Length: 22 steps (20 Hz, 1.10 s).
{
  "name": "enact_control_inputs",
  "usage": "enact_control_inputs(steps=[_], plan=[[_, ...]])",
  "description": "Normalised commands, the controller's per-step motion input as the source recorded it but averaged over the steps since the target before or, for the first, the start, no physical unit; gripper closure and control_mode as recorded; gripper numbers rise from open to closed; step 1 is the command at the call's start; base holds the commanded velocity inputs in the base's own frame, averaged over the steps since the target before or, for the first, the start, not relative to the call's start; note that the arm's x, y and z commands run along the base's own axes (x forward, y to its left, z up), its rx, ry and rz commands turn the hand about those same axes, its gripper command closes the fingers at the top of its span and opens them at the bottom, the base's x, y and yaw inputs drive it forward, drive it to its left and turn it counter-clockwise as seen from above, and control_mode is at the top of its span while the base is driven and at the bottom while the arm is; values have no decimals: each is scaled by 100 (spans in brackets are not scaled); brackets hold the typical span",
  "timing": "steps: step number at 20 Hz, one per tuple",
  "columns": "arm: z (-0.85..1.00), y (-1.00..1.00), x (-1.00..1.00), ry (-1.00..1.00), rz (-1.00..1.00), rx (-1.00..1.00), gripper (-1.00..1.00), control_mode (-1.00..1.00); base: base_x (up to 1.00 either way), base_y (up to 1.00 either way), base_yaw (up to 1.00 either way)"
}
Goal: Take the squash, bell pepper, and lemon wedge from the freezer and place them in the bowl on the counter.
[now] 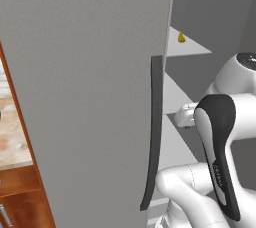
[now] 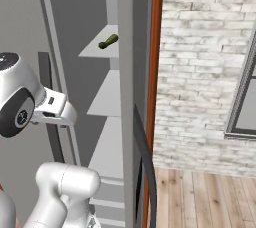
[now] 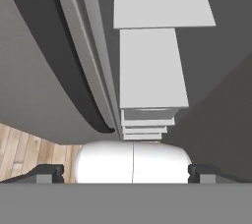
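Dark were the two finger tips of the gripper, seen at opposite sides along the bottom of the hand view, spread as wide as they go with nothing between them. The hand camera looked down past pale grey shelves inside the freezer, stacked one below another, and past the dark curved handle of a door on the left.

In the left base view, one large matte-grey door stood in front, with one dark curved vertical handle on its edge. Behind it, one small yellow lemon wedge lay on an upper shelf, well apart from the arm.

In the right base view, one dark green squash lay on an upper shelf, toward its rear, also well clear of the arm. A second door edge with one dark handle stood to the right.

One strip of beige counter over reddish wooden cabinets showed at the far left of the left base view. One white brick wall and one window frame stood to the right in the right base view.
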Motion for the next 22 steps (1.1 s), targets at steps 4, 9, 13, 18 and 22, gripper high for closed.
enact_control_inputs(steps=[4,9,13,18,22], plan=[[0,0,0,0,0,0,-100,100,1,-10,0],[15,-36,0,-1,0,2,-100,-100,0,0,0],[41,-26,2,-7,0,5,-100,-100,0,0,0],[27,-9,8,-21,0,1,-100,-100,0,0,0],[29,-11,10,-24,0,0,-100,-100,0,0,0]])
